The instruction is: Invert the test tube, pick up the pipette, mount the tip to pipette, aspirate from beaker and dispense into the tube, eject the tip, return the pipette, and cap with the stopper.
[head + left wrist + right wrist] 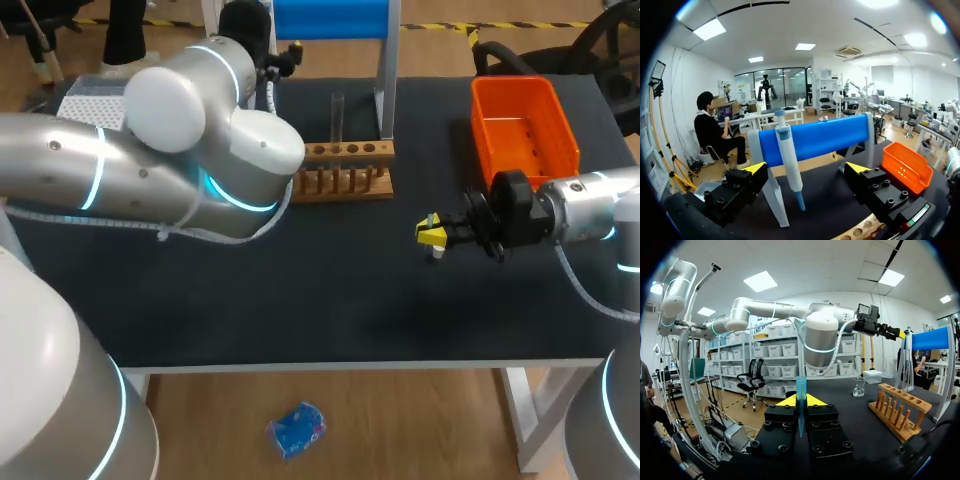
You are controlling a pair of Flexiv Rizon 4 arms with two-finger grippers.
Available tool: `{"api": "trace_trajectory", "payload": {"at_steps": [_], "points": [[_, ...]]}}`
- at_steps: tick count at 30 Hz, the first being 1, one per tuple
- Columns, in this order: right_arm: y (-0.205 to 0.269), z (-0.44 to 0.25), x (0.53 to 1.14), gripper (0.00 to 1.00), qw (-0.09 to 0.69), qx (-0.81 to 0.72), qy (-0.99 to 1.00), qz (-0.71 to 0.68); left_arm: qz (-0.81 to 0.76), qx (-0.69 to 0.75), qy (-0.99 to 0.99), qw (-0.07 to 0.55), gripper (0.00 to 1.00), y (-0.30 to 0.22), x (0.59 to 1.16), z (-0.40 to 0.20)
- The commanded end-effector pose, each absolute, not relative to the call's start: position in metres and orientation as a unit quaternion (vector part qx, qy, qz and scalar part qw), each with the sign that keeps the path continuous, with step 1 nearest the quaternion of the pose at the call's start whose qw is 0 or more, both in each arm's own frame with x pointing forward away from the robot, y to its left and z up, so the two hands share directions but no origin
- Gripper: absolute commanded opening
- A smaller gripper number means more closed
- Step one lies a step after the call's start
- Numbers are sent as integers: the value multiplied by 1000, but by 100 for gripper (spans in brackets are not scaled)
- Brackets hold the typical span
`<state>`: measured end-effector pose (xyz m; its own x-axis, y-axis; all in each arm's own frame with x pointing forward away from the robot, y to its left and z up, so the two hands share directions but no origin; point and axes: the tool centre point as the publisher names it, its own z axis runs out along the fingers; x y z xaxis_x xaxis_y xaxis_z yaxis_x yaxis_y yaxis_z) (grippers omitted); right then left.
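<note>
The left end effector (806, 169) is hanging spread, with the pipette (788, 150) just ahead of it, nearer one finger, and resting on the blue stand (820, 137) at the counter's far edge. Judging by this, it should be centring the barrel between both fingers before squeezing, then lifting straight clear. The right end effector (800, 401), at the head view's right middle, is pinching one blue tip (800, 386). Showing: one pipette, one tip, one test tube (337, 112) standing in one wooden rack (345, 168), one beaker (858, 386), one orange bin (525, 130).

The black table (330, 300) bears a wooden rack (345, 152) — orange bin (512, 92) right of it; pipette stand (386, 90) behind.
</note>
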<state>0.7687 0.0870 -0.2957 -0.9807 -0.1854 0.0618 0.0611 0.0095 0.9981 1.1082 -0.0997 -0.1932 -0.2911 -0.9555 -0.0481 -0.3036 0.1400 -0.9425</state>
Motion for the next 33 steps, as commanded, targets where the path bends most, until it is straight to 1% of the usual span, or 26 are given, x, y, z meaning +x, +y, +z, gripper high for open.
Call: {"api": "trace_trajectory", "payload": {"at_steps": [1, 14, 27, 33], "points": [[86, -296, 769, 0, 88, 45, -705, -702, -451, -490, 644, 376, 100, -105, 1123, -202], [86, -296, 769, 0, 88, 45, -705, -702, -432, -527, 617, 394, 100, -105, 1149, -207], [86, -296, 769, 0, 88, 45, -705, -702, -432, -527, 617, 394, 100, -105, 1149, -207], [86, -296, 769, 0, 88, 45, -705, -702, -444, -526, 617, 381, 100, -106, 1159, -210]]}}
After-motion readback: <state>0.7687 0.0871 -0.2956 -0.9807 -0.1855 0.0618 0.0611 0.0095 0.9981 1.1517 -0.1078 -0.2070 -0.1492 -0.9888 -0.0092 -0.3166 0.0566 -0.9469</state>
